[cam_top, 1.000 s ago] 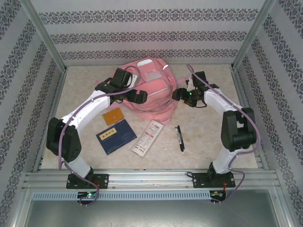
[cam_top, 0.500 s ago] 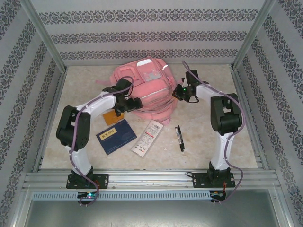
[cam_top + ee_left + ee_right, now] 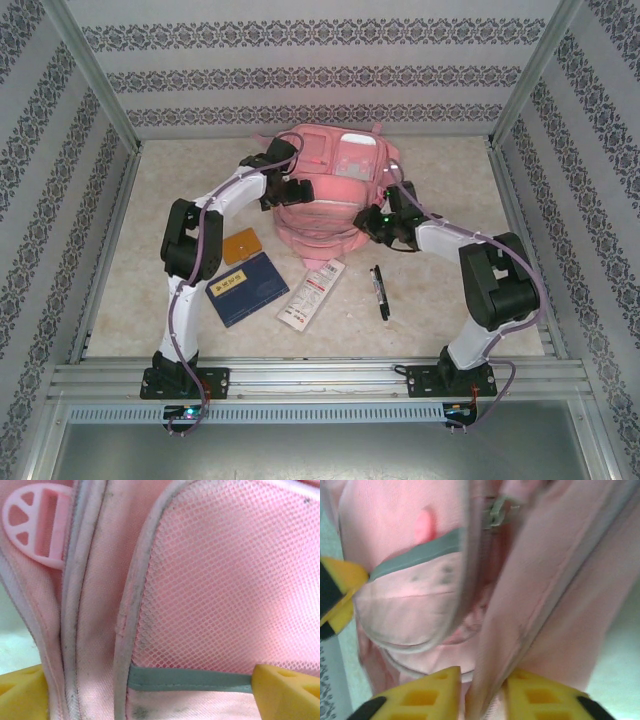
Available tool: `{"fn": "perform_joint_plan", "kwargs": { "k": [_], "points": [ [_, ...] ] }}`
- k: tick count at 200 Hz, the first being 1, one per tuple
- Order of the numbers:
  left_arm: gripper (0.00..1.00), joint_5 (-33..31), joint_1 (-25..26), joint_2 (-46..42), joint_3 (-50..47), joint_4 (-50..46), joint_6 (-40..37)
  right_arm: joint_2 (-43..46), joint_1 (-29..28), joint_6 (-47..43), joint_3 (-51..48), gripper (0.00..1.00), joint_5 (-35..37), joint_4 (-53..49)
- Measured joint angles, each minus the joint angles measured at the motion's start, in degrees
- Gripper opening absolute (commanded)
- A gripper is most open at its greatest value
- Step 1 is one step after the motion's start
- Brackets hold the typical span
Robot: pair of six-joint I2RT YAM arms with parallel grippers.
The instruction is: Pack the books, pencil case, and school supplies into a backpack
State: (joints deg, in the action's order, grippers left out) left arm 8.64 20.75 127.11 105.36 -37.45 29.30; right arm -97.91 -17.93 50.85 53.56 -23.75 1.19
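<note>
**Two arms at the pink backpack**

Seen from above, the left arm comes up from its base in the lower left. It bends at a high elbow in the middle left and stretches up and right. The left gripper (image 3: 295, 190) is at the upper left side of the backpack (image 3: 330, 200). In the left wrist view its yellow fingers (image 3: 285, 692) sit far apart in the two bottom corners, so this gripper is spread wide and holds nothing. The bag's pink net pocket and a grey strip fill the space between the fingers.

The right arm stands in the lower right, bends at the middle right, and reaches left to the bag's lower right corner. There the right gripper (image 3: 378, 224) meets the cloth. In the right wrist view its two yellow fingers (image 3: 422, 695) are close together at the bottom edge and pinch a fold of the pink bag. A zip (image 3: 495, 512) shows near the top.

The backpack lies at the top middle of the table (image 3: 450, 180). Below it, outside the bag, lie four things:
- An orange card (image 3: 240, 245) is just beside the left elbow.
- The blue book (image 3: 245, 288) is under the card.
- The white pencil case (image 3: 312, 292) has its top end very near the bag's edge. I cannot tell if they touch.
- The black pen (image 3: 380, 292) lies below the right gripper, apart from it.
</note>
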Motion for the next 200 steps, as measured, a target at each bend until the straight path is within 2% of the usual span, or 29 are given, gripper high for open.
{"fn": "perform_joint_plan", "kwargs": {
  "k": [17, 31, 70, 97, 125, 155, 165, 185, 192, 200],
  "points": [
    [0.98, -0.98, -0.26, -0.5, 0.0, -0.39, -2.47, -0.92, -0.37, -1.57, 1.16, 0.52, -1.79, -0.94],
    [0.99, -1.36, -0.17, -1.95, -0.04, -1.75, -4.61, -0.9, 1.07, -3.3, 1.9, 0.57, -4.02, -2.27],
    [0.97, -0.59, 1.86, -12.55, -2.54, -5.99, -8.2, 5.7, 8.11, -12.52, 2.69, 0.64, -4.76, -11.96],
    [0.97, -2.05, 9.81, -16.81, -2.6, -6.95, -11.02, 12.85, 12.83, -16.83, 1.62, 0.65, -1.46, -16.0],
    [0.96, -3.82, 18.84, -10.93, 2.54, -8.96, -12.94, 14.73, 17.22, -17.81, 0.7, 0.66, 2.67, -18.38],
    [0.96, -6.27, 22.03, -0.15, 9.94, -11.54, -13.77, 15.87, 18.93, -17.86, -1.14, 0.67, 5.73, -19.98],
    [0.9, -7.78, 22.45, 2.49, 11.1, -12.76, -13.9, 16.37, 18.93, -17.88, -1.31, 0.67, 5.99, -20.24],
    [0.66, -12.15, 22.8, 7.32, 14.01, -16.06, -13.6, 16.81, 18.93, -17.99, -1.36, 0.67, 6.21, -20.26],
    [0.55, -13.53, 22.8, 8.63, 15.32, -17.11, -13.46, 16.81, 18.93, -18.08, -1.42, 0.67, 6.21, -20.26],
    [0.37, -14.97, 22.82, 9.84, 16.76, -18.05, -13.46, 16.81, 18.93, -18.16, -1.53, 0.66, 6.19, -20.26]
  ]
}}
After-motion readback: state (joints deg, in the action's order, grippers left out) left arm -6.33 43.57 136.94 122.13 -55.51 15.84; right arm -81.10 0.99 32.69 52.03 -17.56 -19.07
